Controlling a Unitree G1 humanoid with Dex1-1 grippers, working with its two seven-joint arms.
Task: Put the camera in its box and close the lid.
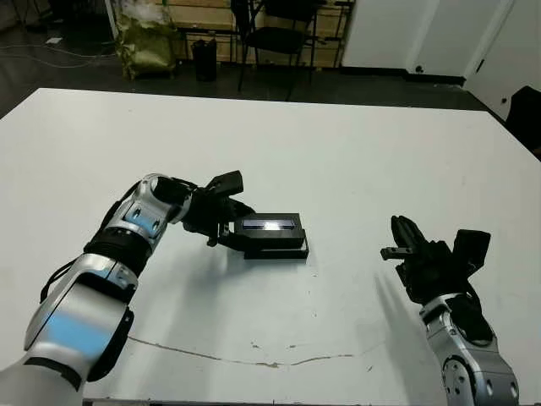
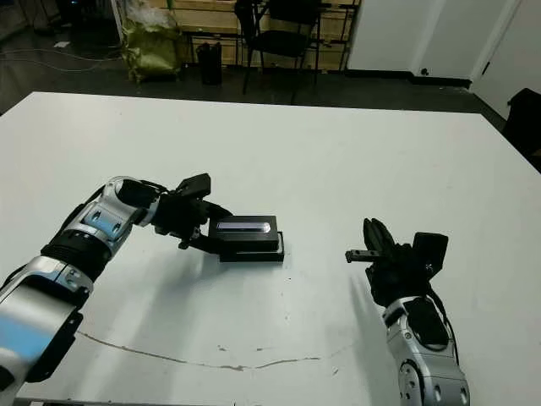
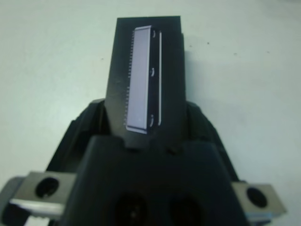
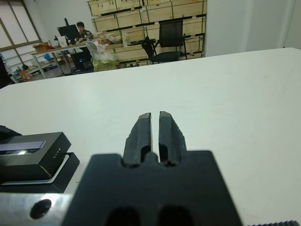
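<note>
The white table [image 1: 355, 152] sat in a workshop, with a black chair [image 1: 283, 34] and wooden shelving beyond its far edge and a thin crack line along its near edge. Near the table's middle, the lid [image 1: 269, 227], black with its bluish-grey strip up, rested on the box [image 1: 279, 251] but not squarely: it was skewed, and the tray's near right corner with a sliver of white lining showed from under it. The left gripper [image 1: 226, 230] was at the lid's left end, its fingers seemingly either side of that end, though whether they pinched it or merely touched could not be told. The right gripper [image 1: 404, 245] hovered well to the right, fingers pressed together, holding nothing.

The risk, as I judged it, was the misalignment: pushing down on a skewed lid could jam one edge on the tray's rim, or slide the unbraced tray across the smooth table. A one-ended grip could also tilt the lid.

The camera was not visible; presumably it lay in the tray under the lid, but that could not be confirmed
</note>
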